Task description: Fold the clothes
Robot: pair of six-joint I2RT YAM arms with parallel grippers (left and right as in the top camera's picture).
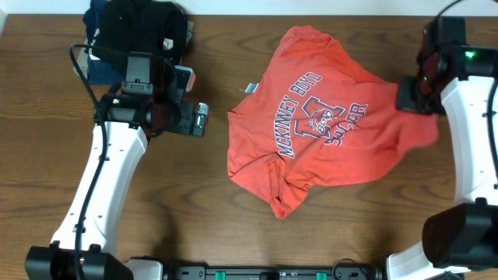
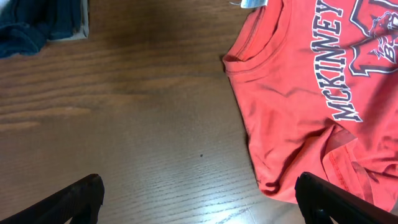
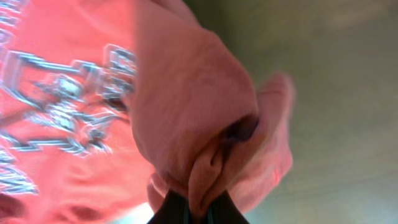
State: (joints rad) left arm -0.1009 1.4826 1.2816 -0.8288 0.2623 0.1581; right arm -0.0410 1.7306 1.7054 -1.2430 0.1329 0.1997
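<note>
1. Your T-shirt (image 1: 327, 136) is red-orange; it looks paler and pinker in the right wrist view.
2. Its lettering (image 1: 299, 117) is white with a dark outline.
3. The chest graphic (image 1: 331, 120) mixes white, grey and dark lines.
4. The neck label (image 1: 250, 88) is whitish.
5. Your table (image 1: 202, 210) is dark brown with a wood-grain pattern.
6. The garment pile (image 1: 140, 31) shows black and navy.
7. The left arm (image 1: 101, 187) has white links and black joints.
8. The left gripper (image 2: 200, 199) has black fingers (image 2: 81, 196).
9. A green light (image 1: 469, 54) glows on the right arm (image 1: 467, 132).

R pincer (image 3: 198, 210) clamped on bunched T-shirt (image 3: 186, 99) fold | graphic (image 3: 62, 106) at left | table (image 3: 336, 68) blurred bkgd
</note>
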